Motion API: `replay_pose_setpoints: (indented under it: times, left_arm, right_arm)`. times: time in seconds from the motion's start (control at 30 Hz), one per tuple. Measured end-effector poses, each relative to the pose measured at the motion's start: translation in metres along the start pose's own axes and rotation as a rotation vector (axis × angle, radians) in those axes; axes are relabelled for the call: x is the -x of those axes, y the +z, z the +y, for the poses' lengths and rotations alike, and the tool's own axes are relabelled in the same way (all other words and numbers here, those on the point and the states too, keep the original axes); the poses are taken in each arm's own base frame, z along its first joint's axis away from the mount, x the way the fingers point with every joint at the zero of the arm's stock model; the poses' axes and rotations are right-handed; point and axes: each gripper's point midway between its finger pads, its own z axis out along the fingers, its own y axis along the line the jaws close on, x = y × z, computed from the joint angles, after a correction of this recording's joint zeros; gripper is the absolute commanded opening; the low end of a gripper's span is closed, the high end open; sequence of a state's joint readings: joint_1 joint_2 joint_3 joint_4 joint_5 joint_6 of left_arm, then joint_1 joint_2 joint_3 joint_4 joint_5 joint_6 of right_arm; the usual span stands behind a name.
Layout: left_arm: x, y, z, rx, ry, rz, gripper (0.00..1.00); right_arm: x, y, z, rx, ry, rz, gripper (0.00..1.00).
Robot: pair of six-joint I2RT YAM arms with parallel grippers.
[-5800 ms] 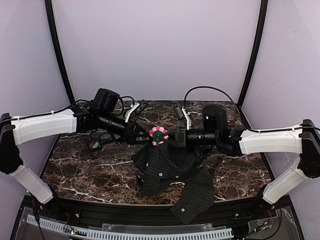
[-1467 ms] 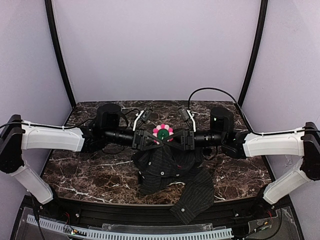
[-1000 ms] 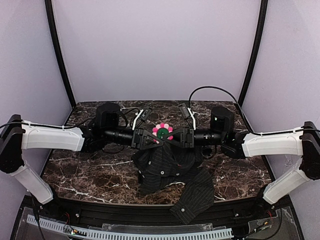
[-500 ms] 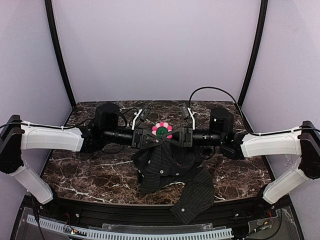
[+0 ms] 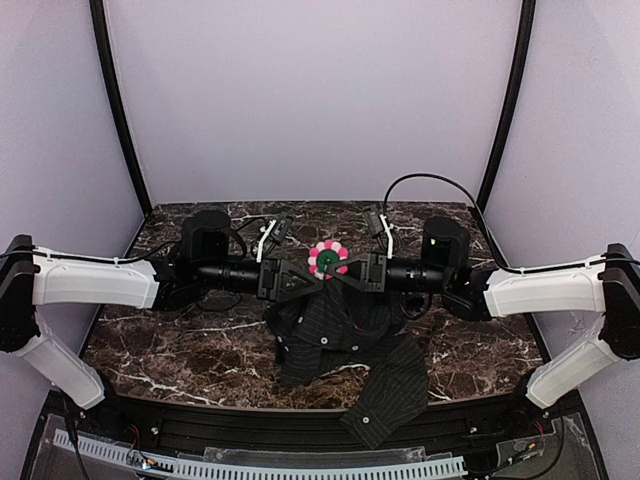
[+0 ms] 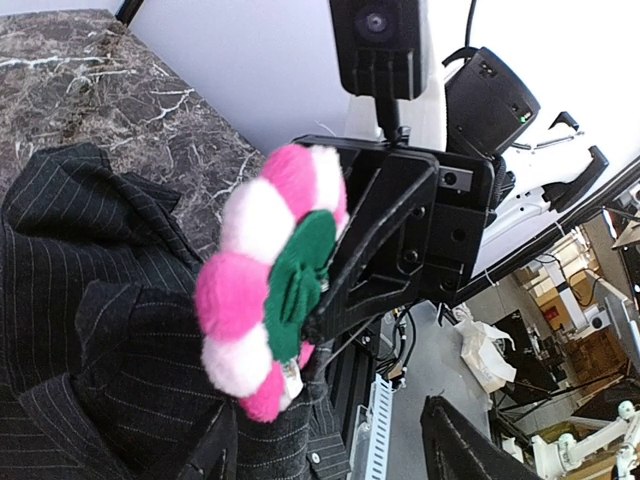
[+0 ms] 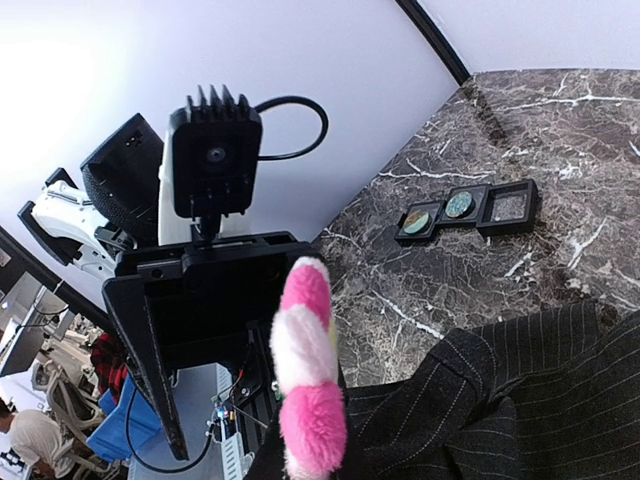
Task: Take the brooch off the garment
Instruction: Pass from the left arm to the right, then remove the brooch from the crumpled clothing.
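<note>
— Two grippers nose to nose, mid-frame in the top view, brooch [image 5: 326, 259] btwn them, at the upper edge of the garment [image 5: 335, 325].
— Right gripper [image 5: 347, 272] pinched on the brooch from behind. Left gripper [image 5: 303, 277] has jaws wide, nothing in them.
— Which way's it facing?
— Green centre tilts up toward the top cam and the left gripper. Right wrist view: edge-on, long axis top-to-bottom, leaning slightly. Can't tell if the pin's clear of the cloth.
</note>
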State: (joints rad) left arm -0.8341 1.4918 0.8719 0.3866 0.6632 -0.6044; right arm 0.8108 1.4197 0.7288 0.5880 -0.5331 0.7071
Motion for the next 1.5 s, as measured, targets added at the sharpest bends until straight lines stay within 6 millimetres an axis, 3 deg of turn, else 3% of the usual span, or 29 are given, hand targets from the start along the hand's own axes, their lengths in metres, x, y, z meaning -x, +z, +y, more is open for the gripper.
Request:
replay_pose_setpoints:
  times: [0.2, 0.37, 0.43, 0.57, 0.6, 0.67, 1.2, 1.37, 1.5]
  left_arm:
    - [-0.003, 0.001, 0.000, -0.008, 0.000, 0.012, 0.71]
    - [-0.016, 0.011, 0.011, 0.031, -0.006, 0.060, 0.66]
    - [-0.020, 0.018, 0.012, 0.043, 0.000, 0.084, 0.57]
    - [-0.021, 0.030, 0.013, 0.055, 0.019, 0.110, 0.27]
    - [-0.021, 0.032, 0.013, 0.057, 0.021, 0.115, 0.16]
    - [-0.022, 0.033, 0.015, 0.063, 0.022, 0.118, 0.04]
    - [-0.013, 0.029, 0.007, 0.052, 0.014, 0.093, 0.01]
    - [-0.004, 0.021, 0.001, 0.029, 0.003, 0.062, 0.01]
    - [0.000, 0.011, -0.006, 0.006, -0.007, 0.044, 0.01]
  right_arm:
    - [0.010, -0.006, 0.004, -0.022, -0.067, -0.036, 0.00]
    - [0.014, -0.011, 0.000, -0.072, -0.115, -0.048, 0.00]
    - [0.015, -0.012, -0.002, -0.089, -0.129, -0.052, 0.00]
    - [0.015, -0.014, -0.007, -0.127, -0.151, -0.057, 0.00]
    - [0.015, -0.014, -0.008, -0.136, -0.158, -0.058, 0.00]
    - [0.016, -0.016, -0.011, -0.157, -0.172, -0.062, 0.00]
    - [0.004, -0.025, -0.035, -0.368, -0.297, -0.012, 0.00]
    - [0.008, -0.027, -0.041, -0.412, -0.296, -0.034, 0.00]
    - [0.007, -0.030, -0.056, -0.483, -0.293, -0.038, 0.00]
